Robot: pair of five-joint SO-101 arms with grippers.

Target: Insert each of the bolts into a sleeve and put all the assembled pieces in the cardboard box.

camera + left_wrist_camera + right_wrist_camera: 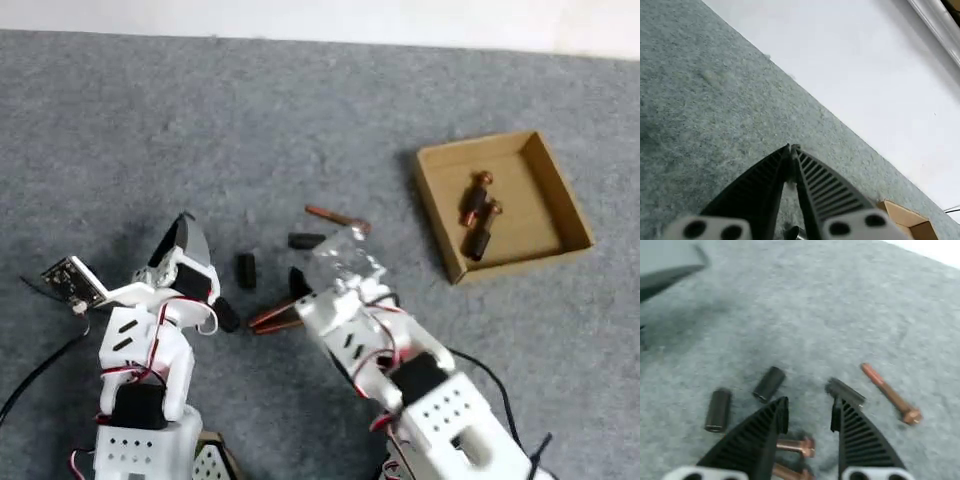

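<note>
Right gripper [809, 402] hangs low over the grey felt mat [150, 120], its fingers partly spread and holding nothing. Two bolts [796, 446] lie side by side on the mat just under it, close to its base. Two black sleeves [769, 384] lie just beyond one fingertip, near each other but apart, and a third bolt [892, 396] lies close beside a third sleeve beyond the other fingertip, its head pointing away from the sleeves. Left gripper [791, 150] sits beside the sleeves, raised above the mat, its fingers pressed together with nothing between them. Farther out, the cardboard box [480, 143] rests flat on the mat, well apart from the loose parts, with two assembled pieces [478, 198] lying in it near its middle. A band of felt separates the third bolt from the box's nearest wall. From the parts the mat runs on to its far edge, where it meets a white strip [400, 20].
</note>
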